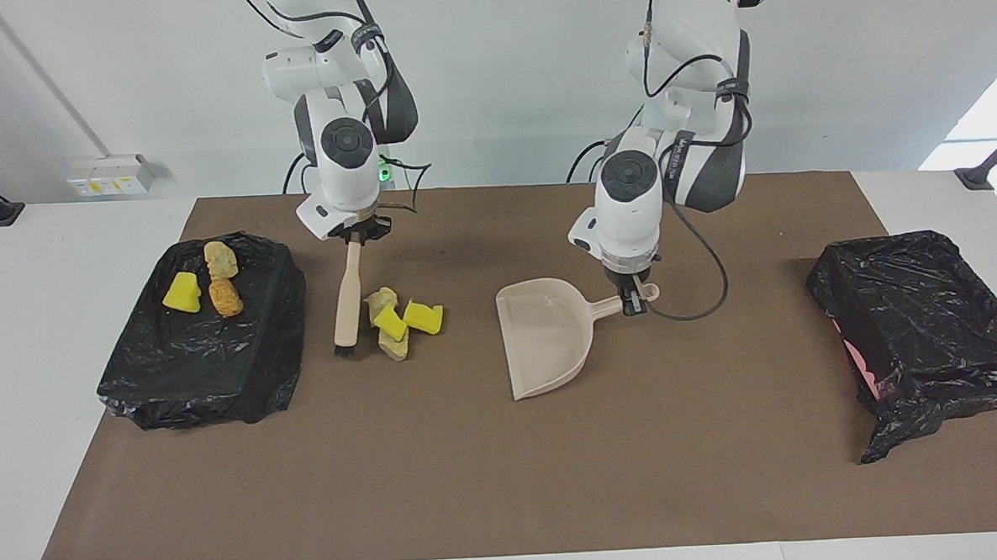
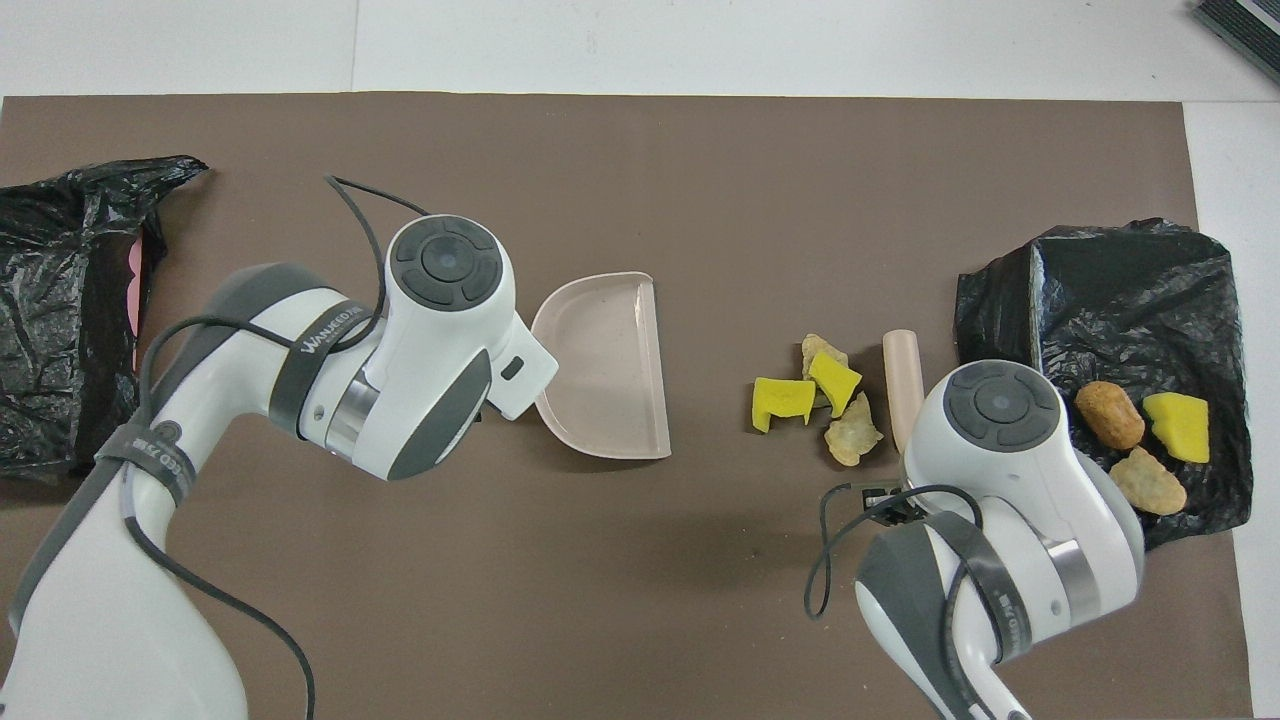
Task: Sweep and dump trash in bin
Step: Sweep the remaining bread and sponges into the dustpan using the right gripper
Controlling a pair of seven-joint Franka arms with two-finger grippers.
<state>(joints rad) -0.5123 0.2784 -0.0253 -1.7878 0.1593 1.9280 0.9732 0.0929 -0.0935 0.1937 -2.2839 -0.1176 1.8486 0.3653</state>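
Note:
Loose trash (image 1: 395,322) (image 2: 815,400), yellow wedges and tan lumps, lies in a small pile on the brown mat. My right gripper (image 1: 355,233) is shut on the handle of a beige brush (image 1: 348,299) (image 2: 900,385). The brush hangs bristles down beside the pile, between it and a black bag-covered tray (image 1: 258,366). My left gripper (image 1: 634,301) is shut on the handle of the beige dustpan (image 1: 547,337) (image 2: 605,365). The pan's open edge faces the pile with a gap between them. The bin (image 1: 921,329) (image 2: 60,300), lined with a black bag, stands at the left arm's end.
Three more chunks (image 1: 204,284) (image 2: 1145,430) lie on the black bag-covered tray (image 2: 1100,290) at the right arm's end. The brown mat (image 1: 474,483) covers most of the white table. In the overhead view both wrists hide their grippers.

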